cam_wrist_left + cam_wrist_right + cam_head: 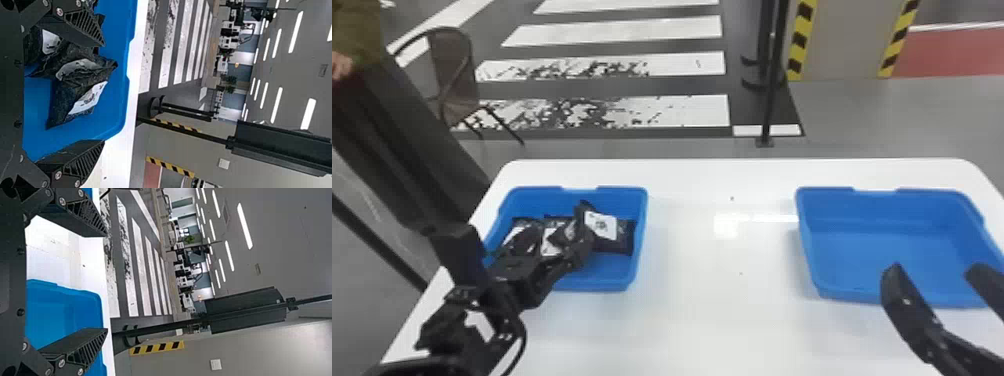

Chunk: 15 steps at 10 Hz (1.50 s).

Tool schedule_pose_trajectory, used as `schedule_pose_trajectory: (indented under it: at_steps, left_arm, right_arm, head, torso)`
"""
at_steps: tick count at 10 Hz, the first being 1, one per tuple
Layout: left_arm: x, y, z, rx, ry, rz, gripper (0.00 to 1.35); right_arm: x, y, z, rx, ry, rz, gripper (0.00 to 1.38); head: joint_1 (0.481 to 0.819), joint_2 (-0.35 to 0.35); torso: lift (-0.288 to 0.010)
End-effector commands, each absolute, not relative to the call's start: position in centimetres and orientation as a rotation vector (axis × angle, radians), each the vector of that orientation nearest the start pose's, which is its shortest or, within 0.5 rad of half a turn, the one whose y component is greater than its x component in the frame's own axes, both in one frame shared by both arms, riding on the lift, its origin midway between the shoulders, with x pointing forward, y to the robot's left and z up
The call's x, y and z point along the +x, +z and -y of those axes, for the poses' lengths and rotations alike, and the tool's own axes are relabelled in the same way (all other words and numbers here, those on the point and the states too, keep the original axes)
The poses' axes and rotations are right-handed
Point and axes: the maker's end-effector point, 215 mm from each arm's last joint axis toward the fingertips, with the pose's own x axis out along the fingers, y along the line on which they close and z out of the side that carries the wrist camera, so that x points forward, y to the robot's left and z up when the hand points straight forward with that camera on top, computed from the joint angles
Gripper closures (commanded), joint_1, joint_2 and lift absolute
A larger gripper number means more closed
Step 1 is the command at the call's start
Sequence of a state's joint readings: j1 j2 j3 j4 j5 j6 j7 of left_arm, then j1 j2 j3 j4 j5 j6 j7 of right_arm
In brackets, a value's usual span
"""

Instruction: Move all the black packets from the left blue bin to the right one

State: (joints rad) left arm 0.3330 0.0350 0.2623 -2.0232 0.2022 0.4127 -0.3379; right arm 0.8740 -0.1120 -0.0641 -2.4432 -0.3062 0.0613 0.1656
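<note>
You have the left bin (635, 200) left of centre in the frame, on the white table (702, 320), with black packets (626, 235) lying in it. They lie close together and partly overlap, their white labels (602, 225) in sight. How many there are, you can't tell for certain, as your left arm hides part of them.

Your left gripper (561, 234) comes in from the lower left and hangs over that bin. Its fingers stand wide apart, unclenched, with nothing gripped; in the left wrist view, a crumpled packet (84, 70) and another one (64, 100), leaning against it, show in the span between them.

The right bin (907, 202) sits at the right of the frame, well apart from the left one, on the same table. Your right gripper (936, 272) reaches in from the lower right, over the near part of this bin, its fingers spread and holding nothing.

Beyond the table, you see a chair (452, 65) at the upper left, a striped crossing (682, 107) on the floor at upper centre, and a black pole (771, 95) beside a grey column (847, 40) at the upper right.
</note>
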Motion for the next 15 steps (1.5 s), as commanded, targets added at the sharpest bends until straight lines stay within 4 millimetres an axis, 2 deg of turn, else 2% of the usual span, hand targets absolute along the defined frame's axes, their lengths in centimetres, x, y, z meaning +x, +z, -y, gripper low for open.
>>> schedule_pose_trajectory:
  at_steps: [1,3,7,10,12,13,14,15]
  left_arm:
    - [49.7,-39.0,-29.1,-0.165,-0.145,-0.288,0.16]
    - [51.6,-40.6,-28.6,-0.190,-0.160,-0.355,0.13]
    - [52.7,-42.6,-26.2,-0.214,-0.219,-0.462,0.12]
    - [52.9,-44.1,-25.9,-0.221,-0.222,-0.505,0.14]
    - [54.0,-44.4,-25.8,-0.225,-0.221,-0.497,0.17]
    - [54.6,-44.5,-25.1,-0.224,-0.237,-0.502,0.22]
    - [54.9,-44.2,-24.6,-0.224,-0.249,-0.495,0.46]
    - [54.9,-44.2,-24.4,-0.234,-0.252,-0.483,0.82]
  right_arm:
    - [34.9,-27.5,20.6,0.190,0.215,-0.050,0.17]
    - [35.0,-27.7,20.4,0.193,0.217,-0.053,0.17]
    - [35.1,-27.8,20.3,0.196,0.219,-0.053,0.17]
    - [35.1,-27.9,20.3,0.202,0.220,-0.053,0.17]
    - [35.1,-27.9,20.3,0.204,0.220,-0.053,0.17]
    - [35.2,-27.8,20.1,0.205,0.224,-0.050,0.18]
    - [35.2,-27.8,20.1,0.205,0.225,-0.050,0.18]
    - [35.1,-27.9,20.1,0.209,0.225,-0.052,0.18]
  head:
    - [0.695,0.119]
    - [0.695,0.114]
    - [0.695,0.089]
    - [0.695,0.074]
    - [0.695,0.072]
    - [0.695,0.071]
    - [0.695,0.065]
    - [0.695,0.061]
  torso:
    - [-0.140]
    - [-0.140]
    - [-0.140]
    - [-0.140]
    - [-0.140]
    - [-0.140]
    - [-0.140]
    - [-0.140]
